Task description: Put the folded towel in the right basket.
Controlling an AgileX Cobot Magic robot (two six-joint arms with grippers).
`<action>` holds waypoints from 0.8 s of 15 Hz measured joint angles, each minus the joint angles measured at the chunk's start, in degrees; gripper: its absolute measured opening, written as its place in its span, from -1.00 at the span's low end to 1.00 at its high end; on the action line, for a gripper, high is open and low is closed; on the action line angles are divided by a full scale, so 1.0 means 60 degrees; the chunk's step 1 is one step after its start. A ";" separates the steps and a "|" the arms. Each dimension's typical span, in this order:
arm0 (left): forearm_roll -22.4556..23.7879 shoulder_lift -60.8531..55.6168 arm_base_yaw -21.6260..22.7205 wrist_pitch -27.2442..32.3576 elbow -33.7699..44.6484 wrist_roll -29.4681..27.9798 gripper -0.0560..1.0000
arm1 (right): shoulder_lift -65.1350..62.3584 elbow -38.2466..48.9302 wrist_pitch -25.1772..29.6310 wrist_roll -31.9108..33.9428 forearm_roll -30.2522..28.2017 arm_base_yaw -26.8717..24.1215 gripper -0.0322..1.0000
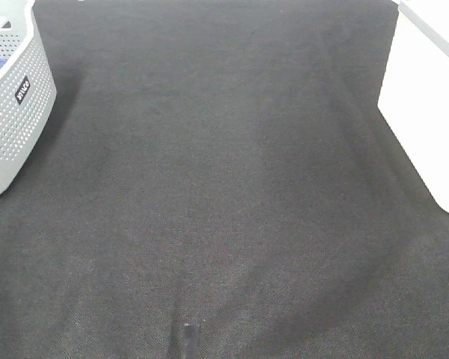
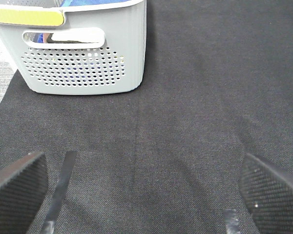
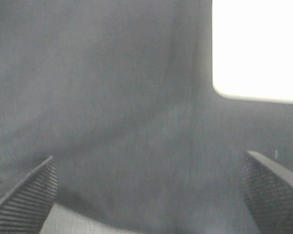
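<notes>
The high camera shows the dark-clothed tabletop [image 1: 224, 187] with a grey perforated basket [image 1: 11, 112] at its far left, cut off by the frame edge, and a white basket [image 1: 426, 97] at the far right, also cut off and overexposed. Neither arm appears there. The left wrist view alone shows the left tool [image 2: 141, 195], its fingers [image 2: 17, 190] spread wide over bare cloth, facing the grey basket [image 2: 83, 53]. Something blue [image 2: 95, 2] shows inside at its rim, possibly the folded towel, though too little is visible to be sure. The blurry right wrist view shows the right tool [image 3: 151, 190], likewise spread with nothing between the fingers, near the white basket [image 3: 256, 48], whose inside is hidden.
</notes>
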 joint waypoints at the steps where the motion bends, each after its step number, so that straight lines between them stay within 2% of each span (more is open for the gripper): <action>1: 0.0000 0.0000 0.0000 0.0000 0.0000 -0.0010 0.98 | 0.0000 0.0000 0.0000 0.0019 -0.0029 0.0000 0.92; 12: 0.0010 0.0000 0.0000 0.0000 0.0000 -0.0010 0.98 | 0.0000 0.0019 0.0000 0.0248 0.0029 0.0000 0.92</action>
